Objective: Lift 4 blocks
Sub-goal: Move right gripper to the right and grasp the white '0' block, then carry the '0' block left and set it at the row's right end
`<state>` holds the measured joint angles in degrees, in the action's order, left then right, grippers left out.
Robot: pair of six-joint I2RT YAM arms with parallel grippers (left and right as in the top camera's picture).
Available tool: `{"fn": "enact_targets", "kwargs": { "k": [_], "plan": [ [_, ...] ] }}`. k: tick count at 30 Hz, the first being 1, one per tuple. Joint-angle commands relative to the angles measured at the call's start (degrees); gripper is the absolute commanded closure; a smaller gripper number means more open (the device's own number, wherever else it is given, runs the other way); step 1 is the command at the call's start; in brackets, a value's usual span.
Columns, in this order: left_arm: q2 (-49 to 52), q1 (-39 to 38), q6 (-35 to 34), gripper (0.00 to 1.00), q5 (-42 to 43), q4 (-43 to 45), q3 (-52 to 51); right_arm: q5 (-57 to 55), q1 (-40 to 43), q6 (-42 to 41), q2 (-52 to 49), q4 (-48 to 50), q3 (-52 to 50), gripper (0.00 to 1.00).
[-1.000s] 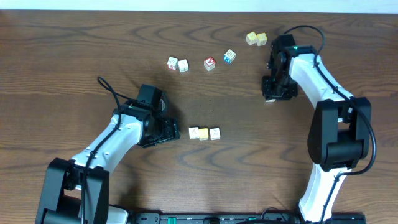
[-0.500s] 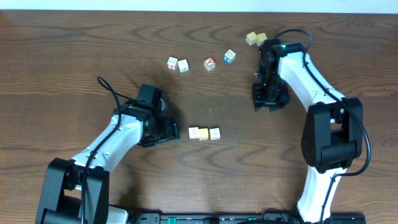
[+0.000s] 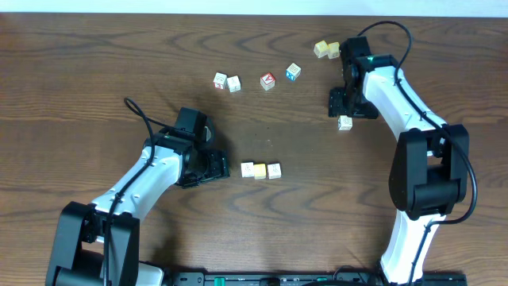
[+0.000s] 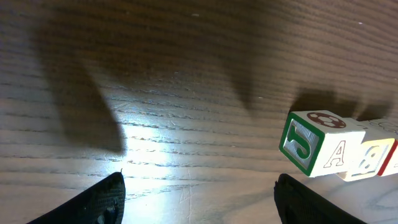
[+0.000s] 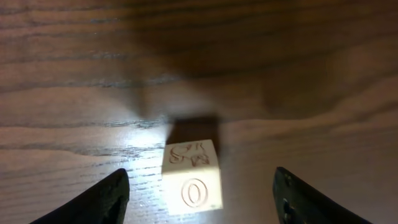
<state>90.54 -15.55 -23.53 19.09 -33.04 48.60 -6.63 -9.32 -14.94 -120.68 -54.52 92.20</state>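
Dark wood counter (image 3: 95,63) fills every view, and no box, tray or other container shows anywhere on it, so nothing sits inside anything.

The four blocks lie in two places. A row of three (image 3: 260,170), cream, yellow-topped, cream, sits touching side by side just below the middle of the overhead frame. The lone block (image 3: 344,122) rests flat on the wood to the right of centre. Along the top of the frame lie two pale cubes (image 3: 226,82), a red-faced cube (image 3: 267,81), a blue-faced cube (image 3: 293,72) and a yellow-green pair (image 3: 327,49), all well apart from the arms' work.

The right pincer (image 5: 199,194) stands with its jaws wide apart. The lone block sits between them, touching neither and lying slightly left of the midline. My reading is that this block is the step in hand. The next move calls for centring over it, closing on two opposite faces and raising it straight.

The left pincer (image 4: 199,193) is also spread wide and holds nothing. It sits just left of the row, and in its own view the nearest block lies off to the right, outside the jaws. It would need to slide toward that end before any grip.
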Motion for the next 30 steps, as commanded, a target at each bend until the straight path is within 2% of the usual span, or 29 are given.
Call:
{"fn": "enact_targets", "kwargs": {
  "k": [1,6,13,21,30],
  "plan": [
    [-0.3,-0.2,0.6,0.23,-0.8,-0.1,0.6,2.6,0.1,1.9,0.9,0.8,-2.1,0.31],
    [-0.3,-0.2,0.6,0.23,-0.8,-0.1,0.6,2.7,0.1,3.2,0.9,1.9,-4.0,0.44],
    [-0.3,-0.2,0.6,0.23,-0.8,-0.1,0.6,2.6,0.3,6.3,0.9,5.1,-7.1,0.46],
    [-0.3,-0.2,0.6,0.23,-0.8,-0.1,0.6,2.6,0.3,6.5,0.9,5.7,-7.2,0.57],
    [-0.3,-0.2,0.6,0.23,-0.8,-0.1,0.6,2.4,0.3,8.4,0.9,6.3,-7.1,0.63]
  ]
}}
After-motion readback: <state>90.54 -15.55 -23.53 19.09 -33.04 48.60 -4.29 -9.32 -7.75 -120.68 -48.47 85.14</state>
